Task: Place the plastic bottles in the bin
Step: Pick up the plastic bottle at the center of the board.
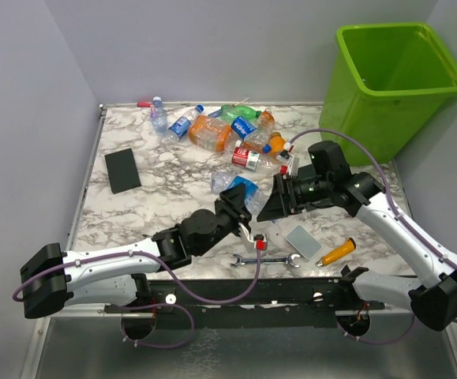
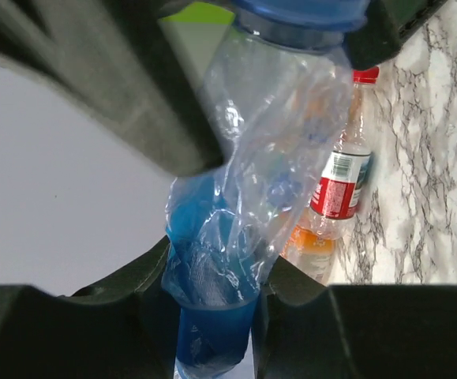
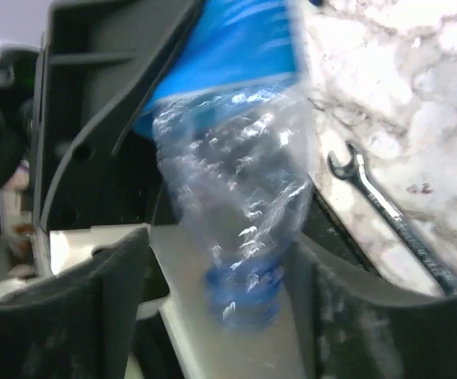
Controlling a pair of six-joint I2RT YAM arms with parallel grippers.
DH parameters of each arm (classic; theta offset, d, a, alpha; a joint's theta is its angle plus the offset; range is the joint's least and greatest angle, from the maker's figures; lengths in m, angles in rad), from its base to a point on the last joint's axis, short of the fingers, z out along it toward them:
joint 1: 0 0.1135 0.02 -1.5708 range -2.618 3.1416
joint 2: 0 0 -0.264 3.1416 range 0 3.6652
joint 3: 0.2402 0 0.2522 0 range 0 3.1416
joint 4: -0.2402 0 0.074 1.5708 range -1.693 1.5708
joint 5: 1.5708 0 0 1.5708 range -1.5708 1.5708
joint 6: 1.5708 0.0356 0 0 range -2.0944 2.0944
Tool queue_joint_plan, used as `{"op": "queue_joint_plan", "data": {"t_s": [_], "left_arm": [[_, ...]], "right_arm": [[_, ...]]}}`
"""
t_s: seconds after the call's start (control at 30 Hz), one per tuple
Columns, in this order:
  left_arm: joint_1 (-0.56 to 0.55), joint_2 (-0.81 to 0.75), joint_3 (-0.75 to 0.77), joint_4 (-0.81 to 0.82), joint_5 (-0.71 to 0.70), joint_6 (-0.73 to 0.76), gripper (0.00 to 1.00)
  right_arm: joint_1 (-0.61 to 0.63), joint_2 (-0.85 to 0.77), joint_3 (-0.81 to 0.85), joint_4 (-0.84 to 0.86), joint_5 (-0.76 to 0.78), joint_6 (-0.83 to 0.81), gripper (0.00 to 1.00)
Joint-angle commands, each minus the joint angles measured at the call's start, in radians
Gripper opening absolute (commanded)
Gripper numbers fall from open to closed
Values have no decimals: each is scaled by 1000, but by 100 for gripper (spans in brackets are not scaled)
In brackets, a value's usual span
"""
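A crushed clear bottle with a blue label [image 1: 240,189] is held between both arms near the middle of the table. My left gripper [image 1: 245,215] is shut on its blue-labelled body [image 2: 244,197], with both fingers of the gripper [image 2: 212,308] pressed against the plastic. In the right wrist view the same bottle [image 3: 236,181] has its blue-capped end between the jaws of my right gripper [image 3: 228,276], which stand open, with a gap on the left side. Several more bottles [image 1: 228,134] lie in a pile at the back. The lime-green bin [image 1: 394,79] stands off the table's far right corner.
A flat black slab [image 1: 122,170] lies at the left. A grey slab [image 1: 303,242], a wrench [image 1: 264,260] and an orange-handled screwdriver [image 1: 337,252] lie along the near edge. A red-handled tool [image 1: 144,103] rests at the back left. Grey walls enclose the table.
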Motion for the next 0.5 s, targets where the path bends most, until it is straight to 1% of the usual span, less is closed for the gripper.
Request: {"op": "queue_joint_plan", "data": {"t_s": [0.0, 0.03, 0.1, 0.2, 0.27, 0.3, 0.37, 0.4, 0.47], "left_arm": [[-2, -12, 27, 39, -69, -132, 25], [-3, -19, 32, 34, -82, -189, 25], [-4, -30, 56, -9, -93, -313, 25], [-3, -39, 108, -114, -67, -503, 22], [11, -39, 148, -183, 9, -672, 21], [38, -34, 174, -219, 82, -776, 21], [136, -8, 232, -274, 326, -1019, 21], [193, 7, 244, -270, 467, -1132, 21], [265, 30, 232, -185, 694, -1322, 20]], "right_arm": [[11, -82, 127, -44, 102, -62, 81], [11, -102, 160, -46, 152, -67, 86], [10, -141, 217, -32, 247, -70, 90], [10, -225, 234, 47, 394, -72, 91], [11, -292, 186, 155, 475, -70, 91], [10, -326, 149, 217, 497, -71, 91], [10, -384, 73, 340, 513, -81, 91], [11, -406, 36, 395, 516, -87, 91], [10, -435, -25, 476, 527, -94, 90]]}}
